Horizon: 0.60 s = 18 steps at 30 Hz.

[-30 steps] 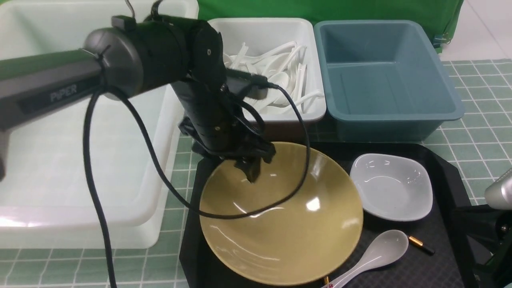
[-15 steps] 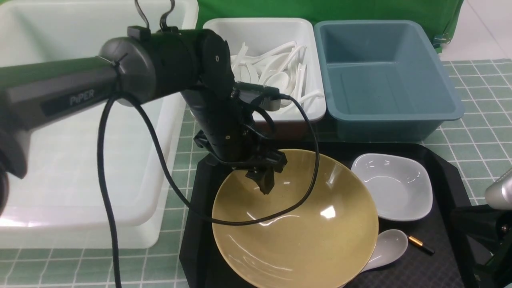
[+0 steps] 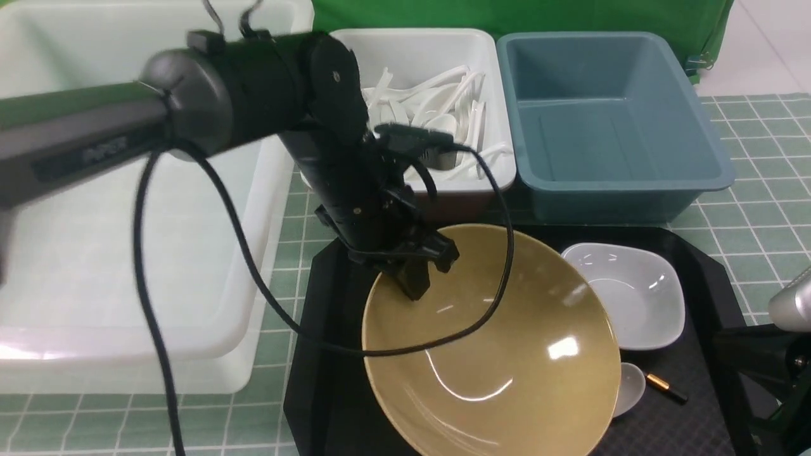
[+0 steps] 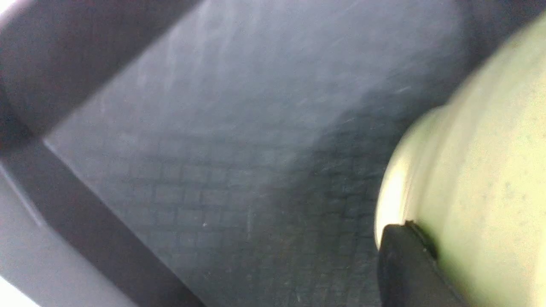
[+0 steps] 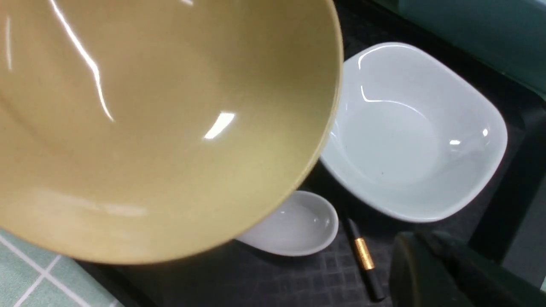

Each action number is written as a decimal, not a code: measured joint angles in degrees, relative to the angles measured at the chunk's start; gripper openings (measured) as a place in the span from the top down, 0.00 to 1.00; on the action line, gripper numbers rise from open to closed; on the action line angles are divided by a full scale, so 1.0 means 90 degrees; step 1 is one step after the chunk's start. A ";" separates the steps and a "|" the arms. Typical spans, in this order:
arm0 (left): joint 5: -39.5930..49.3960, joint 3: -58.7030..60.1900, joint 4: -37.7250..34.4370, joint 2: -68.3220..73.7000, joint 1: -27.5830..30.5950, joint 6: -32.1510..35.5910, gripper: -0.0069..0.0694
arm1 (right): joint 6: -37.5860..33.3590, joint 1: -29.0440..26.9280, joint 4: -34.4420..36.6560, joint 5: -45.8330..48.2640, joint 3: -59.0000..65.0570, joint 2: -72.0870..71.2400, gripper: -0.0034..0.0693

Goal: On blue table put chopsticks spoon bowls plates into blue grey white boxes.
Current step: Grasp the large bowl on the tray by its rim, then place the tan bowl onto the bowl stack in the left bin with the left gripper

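My left gripper [image 3: 415, 284] is shut on the far rim of a big olive-yellow bowl [image 3: 500, 361] and holds it raised and tilted over the black tray [image 3: 697, 418]. In the left wrist view one dark finger [image 4: 405, 268] presses on the bowl's outer wall [image 4: 482, 162]. A white square dish [image 3: 624, 297] lies on the tray to the right. A white spoon [image 3: 626, 384] and a black chopstick with a gold band [image 3: 665, 386] lie partly under the bowl. My right gripper [image 5: 426, 273] is shut and empty, held well above the tray's right edge, near the dish [image 5: 413, 136], spoon [image 5: 294, 226] and chopstick [image 5: 362, 256].
A white box [image 3: 412, 35] holding several white spoons stands behind the tray. A blue-grey box [image 3: 608, 126] stands to its right. A large white box [image 3: 95, 253] fills the left side. The left arm's cable [image 3: 481, 304] hangs across the bowl.
My left gripper has drawn the bowl to the right and nearer the camera and tilted it more. The bowl now covers most of the spoon. The right arm has not moved.
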 joint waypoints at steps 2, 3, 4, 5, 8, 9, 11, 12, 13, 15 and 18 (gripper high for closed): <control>-0.0105 0.0004 -0.0105 -0.0445 0.0026 0.0261 0.90 | 0.0000 0.0000 0.0000 0.0018 0.0000 0.0000 0.89; -0.0162 0.0012 -0.0226 -0.0647 0.0052 0.0337 0.90 | 0.0000 0.0000 0.0000 0.0018 0.0000 0.0000 0.89; -0.0200 0.0012 -0.0289 -0.0751 0.0065 0.0378 0.90 | 0.0000 0.0000 0.0000 0.0018 0.0000 0.0000 0.89; -0.0337 0.0012 -0.0559 -0.1133 0.0142 0.0553 0.90 | 0.0000 0.0000 0.0000 0.0027 0.0000 0.0000 0.88; -0.0654 0.0012 -0.1194 -0.1966 0.0420 0.0930 0.90 | 0.0000 0.0000 0.0000 0.0094 0.0000 0.0000 0.88; -0.0767 0.0012 -0.1320 -0.2232 0.0591 0.1013 0.90 | 0.0000 0.0000 0.0000 0.0118 0.0000 0.0000 0.88; -0.0968 0.0012 -0.1367 -0.2663 0.1045 0.1100 0.90 | 0.0000 0.0000 0.0000 0.0182 0.0000 0.0000 0.88; -0.1090 0.0012 -0.1308 -0.2858 0.1387 0.1109 0.90 | 0.0000 0.0000 0.0000 0.0224 0.0000 0.0000 0.88; -0.1195 0.0012 -0.1215 -0.3010 0.1785 0.1095 0.90 | 0.0000 0.0000 0.0000 0.0252 0.0000 0.0000 0.88; -0.1292 0.0012 -0.1102 -0.3126 0.2321 0.0995 0.90 | 0.0000 0.0000 0.0000 0.0296 0.0000 0.0000 0.88; -0.1397 0.0094 -0.0755 -0.3098 0.4033 0.0489 0.90 | 0.0000 0.0000 0.0000 0.0295 0.0000 0.0000 0.87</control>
